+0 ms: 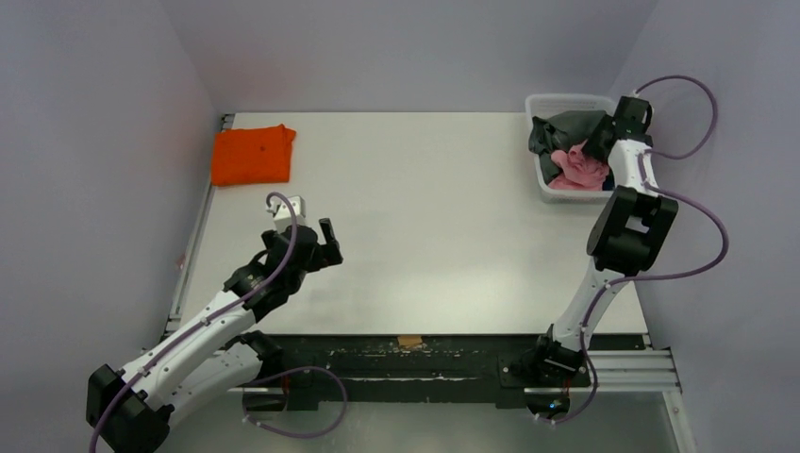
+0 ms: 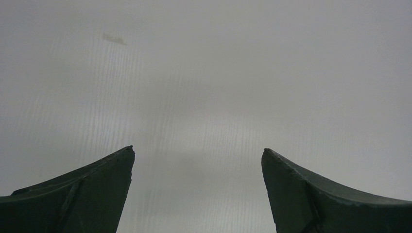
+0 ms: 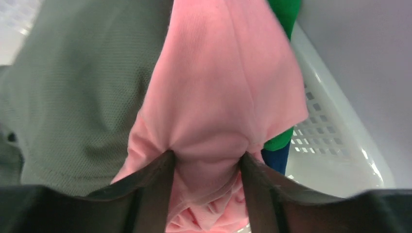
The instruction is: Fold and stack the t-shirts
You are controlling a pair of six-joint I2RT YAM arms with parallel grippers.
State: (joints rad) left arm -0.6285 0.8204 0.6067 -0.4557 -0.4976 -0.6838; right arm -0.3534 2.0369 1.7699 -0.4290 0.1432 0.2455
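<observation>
The pink t-shirt (image 3: 218, 97) lies in the white basket (image 3: 335, 145) at the far right corner of the table (image 1: 443, 208). A fold of it is bunched up between the right fingers (image 3: 155, 189), which are still closing on it and reach down into the basket. A grey t-shirt (image 3: 82, 97) touches it on one side. On the other side a green t-shirt (image 3: 284, 12) shows behind it, with a bit of blue cloth (image 3: 276, 160) lower down against the basket's perforated wall. The orange t-shirt (image 1: 252, 154) lies folded flat at the far left corner of the table, well apart from the basket. The left fingers (image 2: 87, 189) stand wide apart with nothing between them, over bare table on the left side, between the orange t-shirt and the near edge
</observation>
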